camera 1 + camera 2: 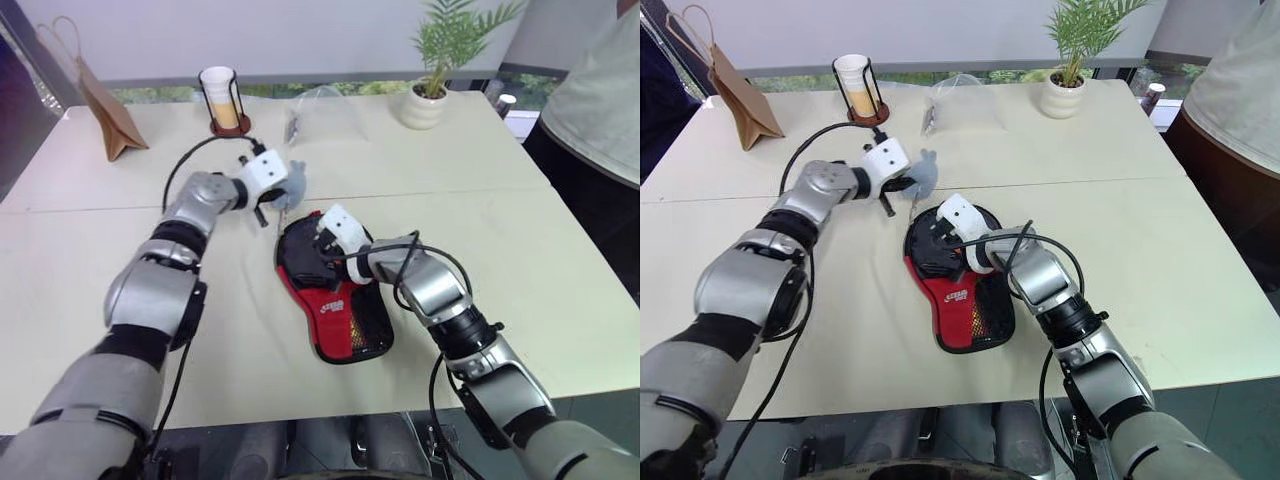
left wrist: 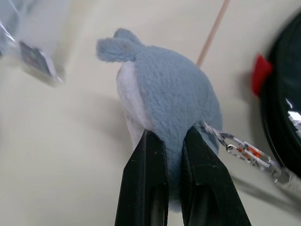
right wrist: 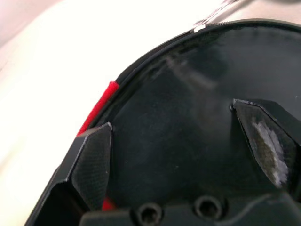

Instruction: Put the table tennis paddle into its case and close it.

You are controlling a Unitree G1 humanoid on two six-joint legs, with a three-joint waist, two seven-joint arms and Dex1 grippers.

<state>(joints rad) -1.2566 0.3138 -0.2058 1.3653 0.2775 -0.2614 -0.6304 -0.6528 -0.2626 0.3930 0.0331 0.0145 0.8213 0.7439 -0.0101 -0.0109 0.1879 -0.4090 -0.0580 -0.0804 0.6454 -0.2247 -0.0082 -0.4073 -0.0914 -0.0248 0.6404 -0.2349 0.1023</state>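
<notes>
The closing step seems to be in hand. A soft blue toy (image 2: 164, 113), chained to the zip, is pinched by the left tool (image 2: 171, 155) at 12 o'clock of the case (image 1: 335, 300) on the worktop (image 1: 520, 260). The case is pressed by the spread right tool (image 3: 183, 136); the table tennis paddle probably lies inside. Next, the toy should be pulled round the edge.

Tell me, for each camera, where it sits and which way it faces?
Head views, the two eyes of one stereo camera: look forward and down at the table; both arms show.
Left wrist view: looks along the left gripper, shut on a blue plush charm.
Right wrist view: looks along the open right gripper at the case.
Shared: charm and case appear in the head views too.
</notes>
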